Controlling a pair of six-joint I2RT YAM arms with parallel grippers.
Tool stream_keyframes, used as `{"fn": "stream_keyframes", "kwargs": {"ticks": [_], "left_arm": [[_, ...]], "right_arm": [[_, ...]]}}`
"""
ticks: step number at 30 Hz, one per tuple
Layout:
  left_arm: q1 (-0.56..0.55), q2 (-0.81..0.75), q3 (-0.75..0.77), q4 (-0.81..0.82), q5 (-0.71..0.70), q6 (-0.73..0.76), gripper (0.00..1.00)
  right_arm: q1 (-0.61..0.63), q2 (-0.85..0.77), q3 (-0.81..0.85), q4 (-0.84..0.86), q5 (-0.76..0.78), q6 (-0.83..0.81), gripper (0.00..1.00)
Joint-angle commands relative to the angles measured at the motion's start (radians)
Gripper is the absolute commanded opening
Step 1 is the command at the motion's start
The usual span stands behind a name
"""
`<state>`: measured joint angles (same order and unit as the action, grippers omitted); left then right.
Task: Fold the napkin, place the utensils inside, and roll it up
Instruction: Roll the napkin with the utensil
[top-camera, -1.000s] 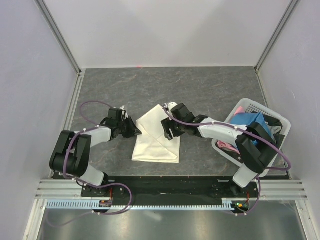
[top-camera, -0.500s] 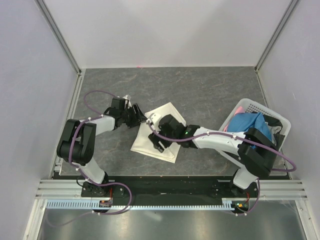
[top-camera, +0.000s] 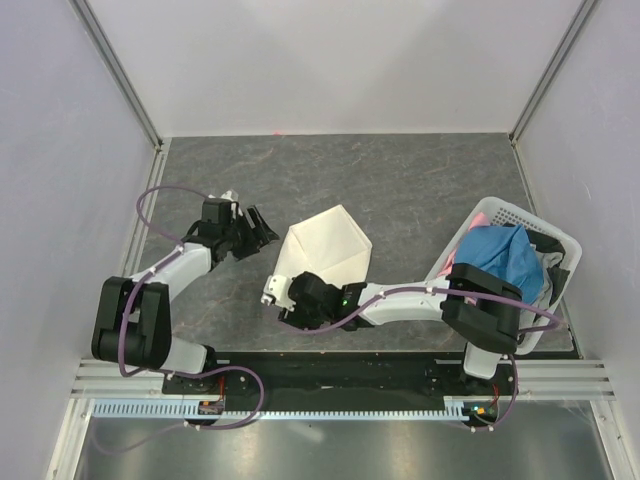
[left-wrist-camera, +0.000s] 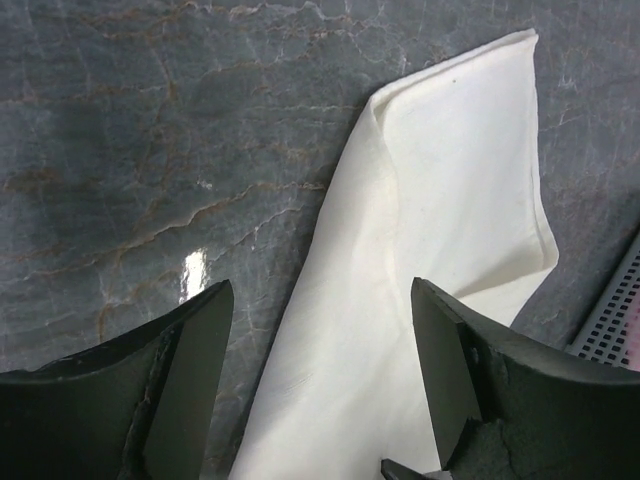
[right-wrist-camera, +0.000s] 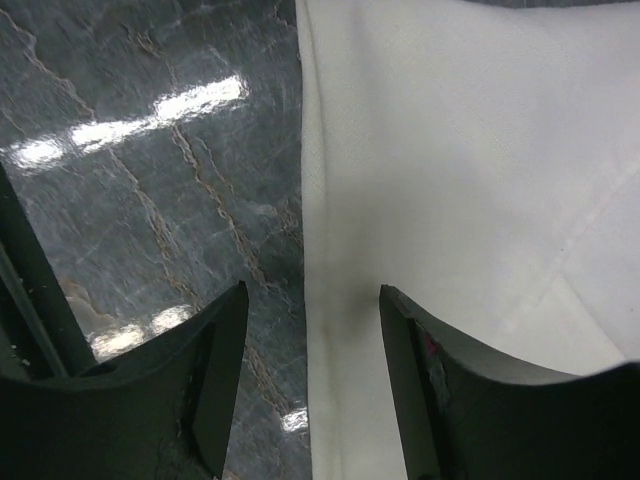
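Observation:
The napkin (top-camera: 325, 245) lies folded on the dark table, a cream-white shape with a point toward the back. My left gripper (top-camera: 262, 228) stands open just off its left edge. In the left wrist view the napkin (left-wrist-camera: 440, 200) runs between the spread fingers (left-wrist-camera: 190, 380) of that gripper (left-wrist-camera: 320, 310), which grips nothing. My right gripper (top-camera: 285, 290) is at the napkin's near-left corner, open. In the right wrist view the napkin's edge (right-wrist-camera: 450, 180) passes between the jaws of this gripper (right-wrist-camera: 312, 300), apart from both fingers. The utensils are out of view.
A white basket (top-camera: 530, 219) at the right table edge holds a blue cloth (top-camera: 505, 255) and a pink cloth (top-camera: 480, 215). The right arm (top-camera: 400, 300) stretches low across the near side of the table. Walls enclose the left, back and right.
The left gripper has opened, let the napkin go and drawn back left. The right arm swung to the napkin's near-left corner. The napkin now lies in a more compact folded shape.

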<state>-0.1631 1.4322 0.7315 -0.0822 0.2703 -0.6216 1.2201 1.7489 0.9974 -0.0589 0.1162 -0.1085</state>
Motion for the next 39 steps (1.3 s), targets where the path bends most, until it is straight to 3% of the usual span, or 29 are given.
{"fn": "stream_keyframes", "kwargs": {"ticks": [1,5,18,22,29,39], "left_arm": [[0.008,-0.045,-0.038,-0.024,-0.013,0.008,0.79],[0.008,-0.076,-0.053,-0.021,-0.016,0.011,0.79],[0.01,-0.124,-0.104,-0.005,-0.008,0.017,0.8],[0.011,-0.193,-0.141,0.018,0.007,0.029,0.8],[0.008,-0.259,-0.205,0.045,0.065,0.042,0.79],[0.007,-0.302,-0.313,0.078,0.112,0.025,0.76]], "right_arm": [[0.009,0.032,0.038,0.051,0.071,-0.077,0.62],[0.01,0.066,0.05,0.051,0.105,-0.109,0.57],[0.007,0.155,0.072,-0.055,0.033,-0.148,0.14],[-0.036,0.15,0.093,-0.088,-0.119,-0.1,0.0],[-0.209,0.179,0.135,-0.105,-0.631,-0.01,0.0],[-0.399,0.296,0.126,0.043,-1.021,0.165,0.0]]}}
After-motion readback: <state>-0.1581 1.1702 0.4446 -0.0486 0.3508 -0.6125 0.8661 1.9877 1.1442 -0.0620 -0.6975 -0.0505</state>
